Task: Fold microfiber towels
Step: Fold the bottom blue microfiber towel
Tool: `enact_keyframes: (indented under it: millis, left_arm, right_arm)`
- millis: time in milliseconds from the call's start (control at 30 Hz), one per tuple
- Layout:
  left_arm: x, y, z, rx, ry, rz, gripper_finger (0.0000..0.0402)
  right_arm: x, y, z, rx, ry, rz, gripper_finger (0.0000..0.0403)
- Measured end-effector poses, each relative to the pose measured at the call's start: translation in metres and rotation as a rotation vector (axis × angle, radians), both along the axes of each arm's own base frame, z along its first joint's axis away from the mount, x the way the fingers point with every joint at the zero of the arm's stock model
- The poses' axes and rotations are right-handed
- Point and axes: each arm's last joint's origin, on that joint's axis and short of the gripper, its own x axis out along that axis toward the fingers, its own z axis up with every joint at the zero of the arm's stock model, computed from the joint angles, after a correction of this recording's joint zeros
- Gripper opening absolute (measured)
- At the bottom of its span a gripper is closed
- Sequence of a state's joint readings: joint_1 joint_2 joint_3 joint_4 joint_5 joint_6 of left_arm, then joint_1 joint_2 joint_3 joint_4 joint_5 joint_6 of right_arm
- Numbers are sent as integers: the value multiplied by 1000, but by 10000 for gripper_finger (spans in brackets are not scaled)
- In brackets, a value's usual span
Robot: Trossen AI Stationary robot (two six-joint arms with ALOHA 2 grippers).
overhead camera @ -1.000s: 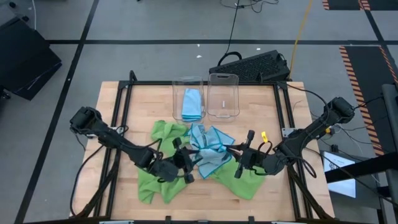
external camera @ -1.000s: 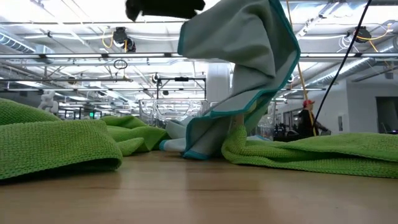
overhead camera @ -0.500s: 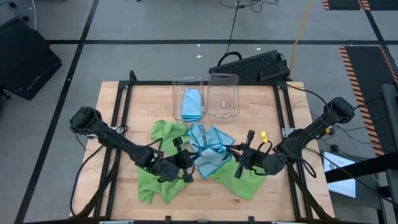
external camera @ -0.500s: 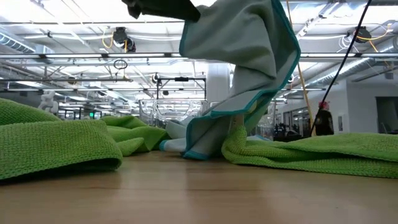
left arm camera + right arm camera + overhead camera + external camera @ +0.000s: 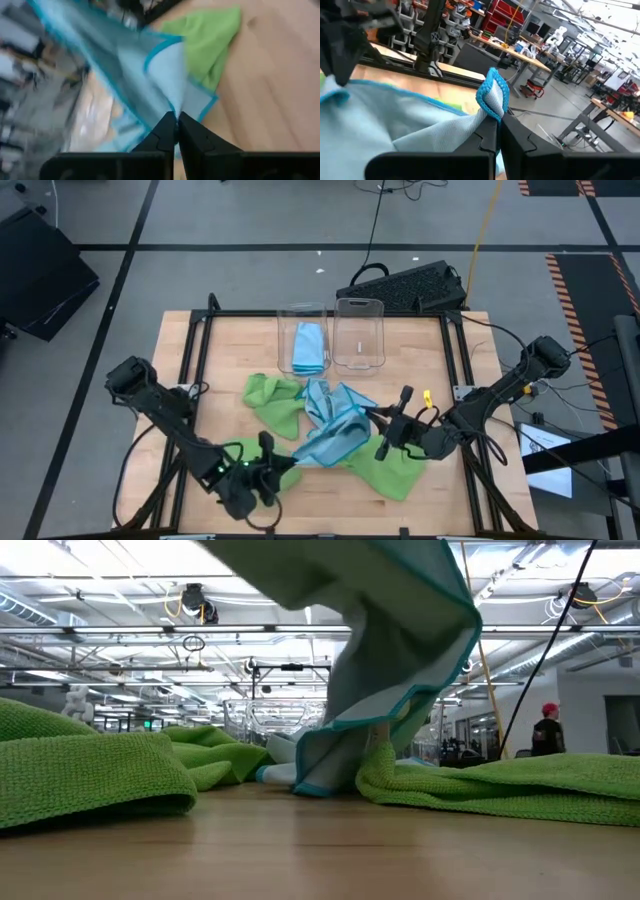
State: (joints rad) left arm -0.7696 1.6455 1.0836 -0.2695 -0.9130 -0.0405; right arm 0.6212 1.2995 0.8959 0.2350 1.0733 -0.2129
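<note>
Flanking blue towel [image 5: 330,438]: green towels [image 5: 275,398]

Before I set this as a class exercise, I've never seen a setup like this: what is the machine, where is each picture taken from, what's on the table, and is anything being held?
The machine is two dark robot arms working at a wooden table. One picture looks straight down from above, one looks level across the tabletop, and two come from cameras on the arms' wrists.

On the table lie loose lime green towels and a light blue towel. At the far edge stand two clear bins; one holds a folded blue towel.

Both arms hold the same light blue towel. The left gripper, near the front edge, is shut on one corner. The right gripper, at the towel's right, is shut on another edge, so the cloth hangs stretched between them, partly lifted off the table.

A person shows far off in the room.
</note>
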Motion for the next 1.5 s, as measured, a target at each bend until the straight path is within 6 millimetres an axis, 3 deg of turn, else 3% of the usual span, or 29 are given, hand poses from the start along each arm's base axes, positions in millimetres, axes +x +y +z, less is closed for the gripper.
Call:
enact_keyframes:
  millis: [267, 533, 700, 867, 1100, 1500]
  left_arm:
    - [-20, 21, -15, -52, 60, 266, 126]
    - [-25, 31, -14, -115, -128, 458, 206]
    - [-3, 33, -12, -278, -224, 502, 226]
    - [20, 38, -24, -379, -208, 527, 251]
    - [31, 51, -30, -625, -247, 670, 278]
    - [56, 75, -37, -693, -179, 684, 252]
  right_arm:
    - [-1, 1, 0, 39, -20, -2, 4]
    - [-3, -1, 5, -52, -30, -143, 4]
    - [-2, -1, 9, -84, -33, -134, 4]
    - [-2, -1, 10, -100, -28, -132, 4]
    - [-2, -1, 10, -102, -27, -131, 4]
    - [-2, -1, 10, -96, -30, -128, 4]
